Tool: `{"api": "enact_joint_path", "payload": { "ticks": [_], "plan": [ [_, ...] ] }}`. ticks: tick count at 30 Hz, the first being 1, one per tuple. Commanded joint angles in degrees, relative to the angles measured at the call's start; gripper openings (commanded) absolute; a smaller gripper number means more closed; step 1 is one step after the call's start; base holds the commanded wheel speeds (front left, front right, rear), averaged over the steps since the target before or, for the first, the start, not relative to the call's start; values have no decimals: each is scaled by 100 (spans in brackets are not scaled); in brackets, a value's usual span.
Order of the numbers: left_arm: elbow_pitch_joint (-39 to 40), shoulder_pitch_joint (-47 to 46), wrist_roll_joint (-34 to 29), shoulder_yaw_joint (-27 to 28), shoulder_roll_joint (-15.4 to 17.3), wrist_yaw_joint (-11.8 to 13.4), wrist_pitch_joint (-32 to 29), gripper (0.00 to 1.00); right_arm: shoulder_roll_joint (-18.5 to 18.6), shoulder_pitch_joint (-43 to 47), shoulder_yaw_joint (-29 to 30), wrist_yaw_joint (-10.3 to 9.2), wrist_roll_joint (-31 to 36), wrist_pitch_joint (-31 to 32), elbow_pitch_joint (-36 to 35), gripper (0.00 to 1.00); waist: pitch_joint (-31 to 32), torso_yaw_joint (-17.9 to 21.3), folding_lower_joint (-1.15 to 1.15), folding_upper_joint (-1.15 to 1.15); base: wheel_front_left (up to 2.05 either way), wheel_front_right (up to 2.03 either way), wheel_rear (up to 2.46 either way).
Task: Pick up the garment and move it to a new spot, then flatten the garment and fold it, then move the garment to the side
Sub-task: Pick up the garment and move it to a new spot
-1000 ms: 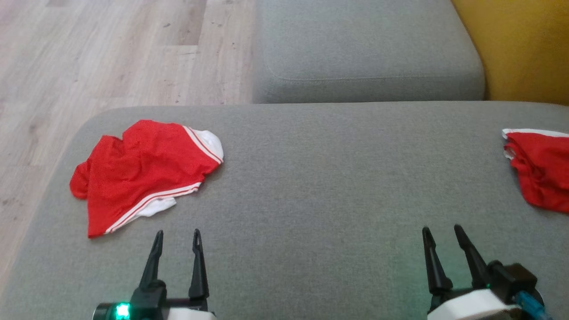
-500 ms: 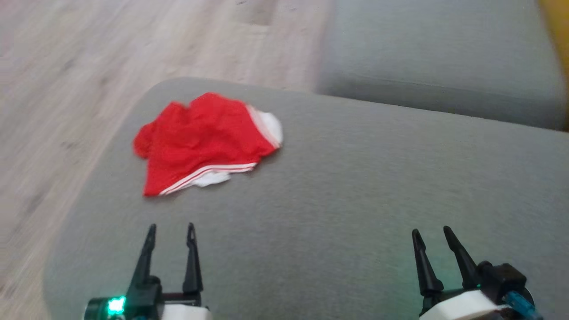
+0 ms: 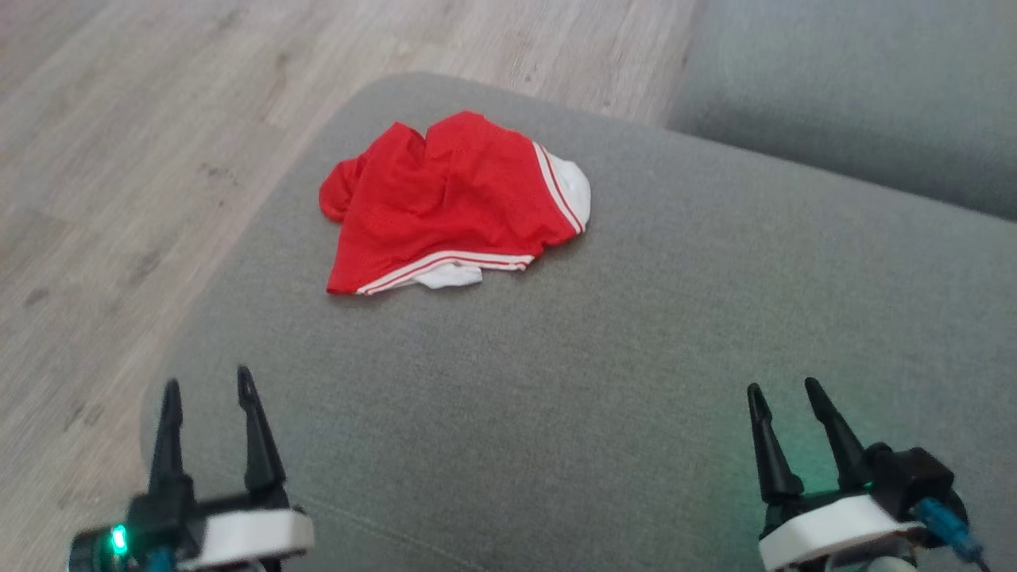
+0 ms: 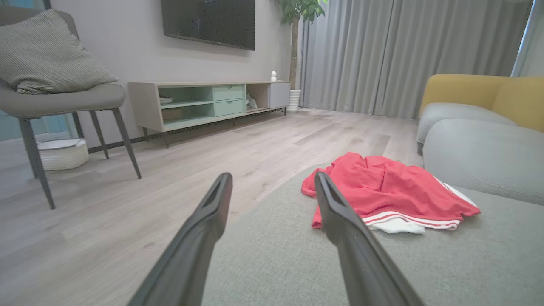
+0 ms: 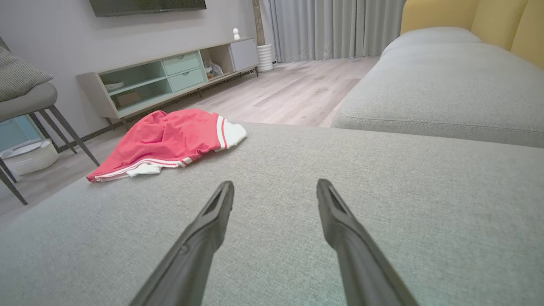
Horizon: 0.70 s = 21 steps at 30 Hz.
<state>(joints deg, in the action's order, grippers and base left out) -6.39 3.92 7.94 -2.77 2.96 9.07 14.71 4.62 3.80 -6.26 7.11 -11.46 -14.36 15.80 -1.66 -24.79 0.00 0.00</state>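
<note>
A crumpled red garment (image 3: 445, 202) with white trim and stripes lies on the grey sofa cushion (image 3: 604, 365), near its rounded far-left corner. The left wrist view has the garment (image 4: 391, 193) ahead and to the right, and the right wrist view has the garment (image 5: 170, 140) ahead and to the left. My left gripper (image 3: 205, 384) hovers open at the lower left, over the cushion's left edge, well short of the garment. My right gripper (image 3: 783, 388) is open at the lower right above bare cushion. Nothing sits between either pair of fingers.
Wooden floor (image 3: 143, 143) runs left of the cushion. A second grey cushion (image 3: 858, 87) lies at the far right, with a yellow backrest (image 4: 480, 91) behind it. A chair (image 4: 59, 97) with a pillow, a TV cabinet (image 4: 204, 100) and curtains (image 4: 399, 51) stand across the room.
The head camera has turned left, so the garment now sits nearer the picture's middle and the second red garment at the right has left the picture. Both grippers stay open.
</note>
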Motion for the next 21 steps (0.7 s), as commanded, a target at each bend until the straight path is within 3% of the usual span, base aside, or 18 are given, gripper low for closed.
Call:
{"api": "enact_joint_path", "payload": {
  "ticks": [1, 5, 9, 15, 21],
  "plan": [
    [131, -494, 33, 248, 0, -135, 29, 100, 183, -290, -75, 37, 62, -63, -205, 100, -220, 45, 0, 0, 0, 0, 0],
    [-306, -1396, 74, 331, 157, -736, 29, 100, 573, -633, -53, 37, 162, -63, -347, 100, -962, 196, 0, 0, 0, 0, 0],
    [-1470, -2550, 113, 217, 312, -1171, -2, 100, 956, -1004, 37, 37, 197, -63, -414, 100, -1518, 343, 0, 0, 0, 0, 0],
    [-3200, -4258, 293, 44, 424, -1443, -738, 100, 1398, -1403, 56, 37, 263, -63, -560, 100, -2238, 571, 0, 0, 0, 0, 0],
    [-4596, -5201, 386, -139, 450, -1534, -1810, 100, 1623, -1612, 24, 37, 278, -63, -672, 100, -2637, 787, 0, 0, 0, 0, 0]
  ]
}}
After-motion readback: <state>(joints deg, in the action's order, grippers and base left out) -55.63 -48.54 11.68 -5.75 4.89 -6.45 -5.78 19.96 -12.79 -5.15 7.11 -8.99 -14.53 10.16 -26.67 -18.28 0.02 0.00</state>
